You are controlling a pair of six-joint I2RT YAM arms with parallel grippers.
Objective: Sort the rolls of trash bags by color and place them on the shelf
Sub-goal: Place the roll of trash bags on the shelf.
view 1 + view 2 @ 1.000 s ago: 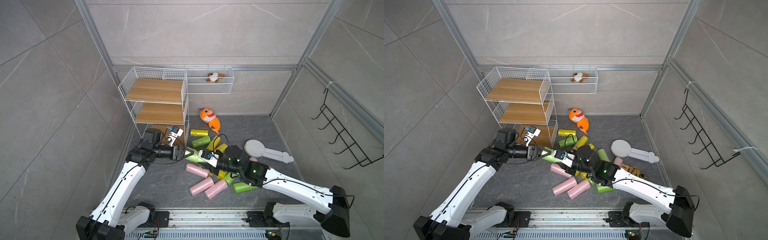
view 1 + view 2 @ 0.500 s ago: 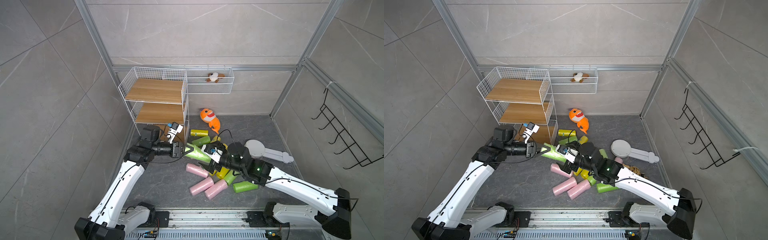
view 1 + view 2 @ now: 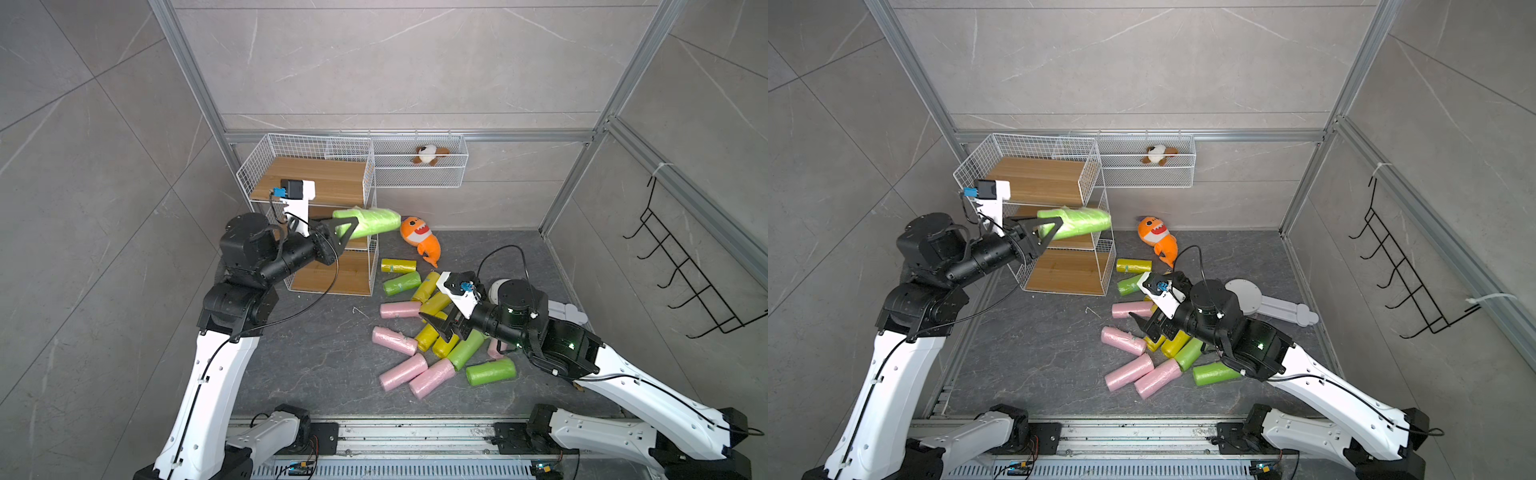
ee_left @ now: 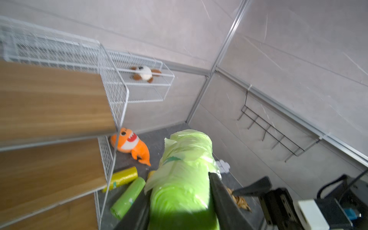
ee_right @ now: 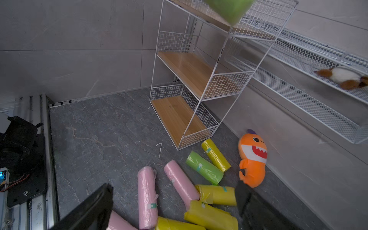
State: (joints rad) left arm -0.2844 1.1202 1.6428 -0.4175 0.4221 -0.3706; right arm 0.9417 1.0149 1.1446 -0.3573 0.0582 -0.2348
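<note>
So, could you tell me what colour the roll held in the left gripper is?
The roll is lime green, clearest in the left wrist view.

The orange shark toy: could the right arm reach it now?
Probably yes: the right gripper is open and empty, and the orange shark lies uncovered just beyond the rolls.

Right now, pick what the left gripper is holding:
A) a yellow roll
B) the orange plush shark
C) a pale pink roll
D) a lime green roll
D: in a top view the left gripper is shut on a lime green roll, held in the air beside the shelf; the left wrist view shows the same green roll between its fingers.
</note>
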